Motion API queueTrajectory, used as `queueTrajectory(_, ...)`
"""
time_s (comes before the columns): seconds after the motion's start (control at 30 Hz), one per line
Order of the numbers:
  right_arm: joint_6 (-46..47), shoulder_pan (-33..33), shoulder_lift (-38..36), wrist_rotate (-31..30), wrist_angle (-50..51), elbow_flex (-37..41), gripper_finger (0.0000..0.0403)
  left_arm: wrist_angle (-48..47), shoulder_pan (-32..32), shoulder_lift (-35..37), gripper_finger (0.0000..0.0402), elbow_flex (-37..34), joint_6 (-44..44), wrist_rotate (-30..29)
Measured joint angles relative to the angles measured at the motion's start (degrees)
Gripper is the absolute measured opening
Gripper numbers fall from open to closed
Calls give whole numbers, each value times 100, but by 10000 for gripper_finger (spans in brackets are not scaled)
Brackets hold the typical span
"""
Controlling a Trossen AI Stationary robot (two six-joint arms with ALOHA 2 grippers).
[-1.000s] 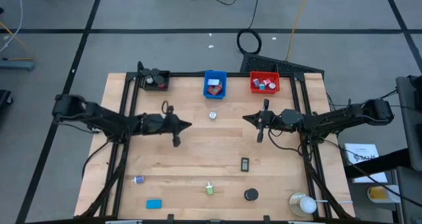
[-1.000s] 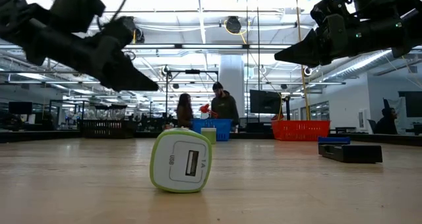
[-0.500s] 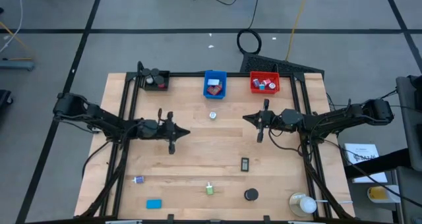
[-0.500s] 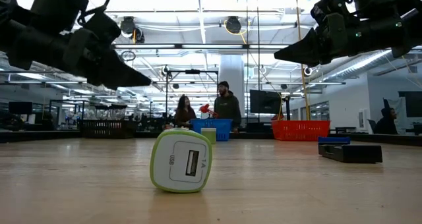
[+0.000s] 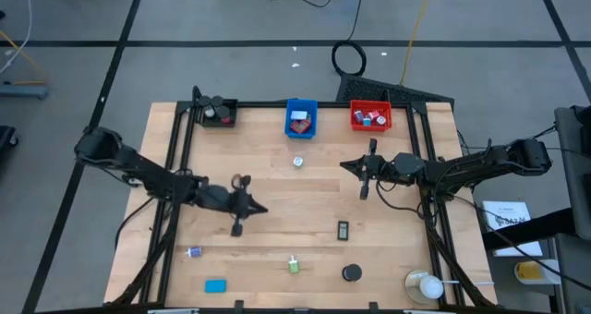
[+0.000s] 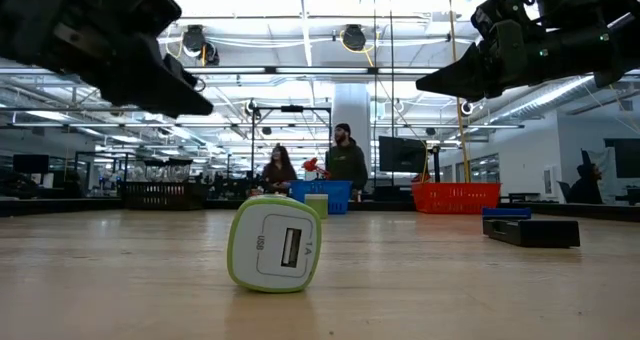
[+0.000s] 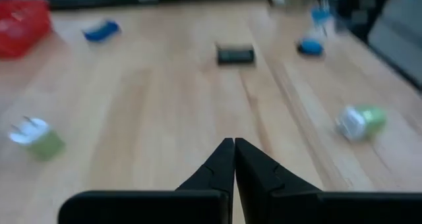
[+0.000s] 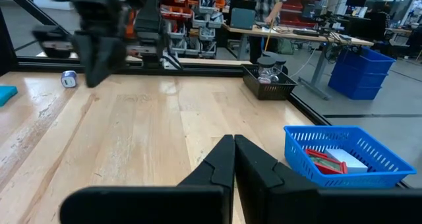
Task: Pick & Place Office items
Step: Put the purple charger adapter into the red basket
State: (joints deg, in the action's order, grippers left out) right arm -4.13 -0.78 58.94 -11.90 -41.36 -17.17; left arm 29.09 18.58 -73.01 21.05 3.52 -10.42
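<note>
1. The left tool [image 5: 261, 209] hangs over the left-centre of the pale wooden bench [image 5: 397, 245], its two dark fingers [image 7: 224, 159] pressed together on nothing, touching no item.
2. Toward the bench's near edge lie a small purple-and-white plug cube and a flat blue block [image 5: 215, 285] on the left, then a green-and-white plug cube [image 5: 294, 266] near the middle.
3. A small white-and-green piece [image 5: 298, 162] sits alone near the back, just in front of the blue mesh bin [image 5: 301, 117].
4. A small black rectangular block [image 5: 343, 229] and a black disc [image 5: 351, 273] lie right of centre; bare wood lies between them and both tools.
5. The right tool [image 5: 344, 166] hangs over the bench's right-centre, fingers [image 8: 227, 157] likewise closed and empty.
6. The back edge carries a black bin [image 5: 218, 112] on the left and a red bin [image 5: 370, 116] on the right.
</note>
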Motion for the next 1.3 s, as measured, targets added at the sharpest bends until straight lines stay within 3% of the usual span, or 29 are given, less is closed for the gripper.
queueTrajectory(0.23, 1, 0, -1, 0, 1, 0, 4, -2619, 898, 0, 17, 1295, 169, -557)
queueTrajectory(0.43, 1, 0, -1, 0, 0, -1, 4, -4040, 1564, 0, 17, 1980, 1331, -629)
queueTrajectory(0.6, 1, 0, 0, 0, 0, 0, 4, -4736, 2079, 0, 32, 2156, 2271, -805)
queueTrajectory(0.97, 1, 0, 0, 0, 0, -2, 4, -5539, 2919, -4, 139, 2274, 4073, -817)
queueTrajectory(1.3, 1, 0, 0, 0, -2, -2, 4, -6121, 3528, -7, 174, 2276, 5540, -709)
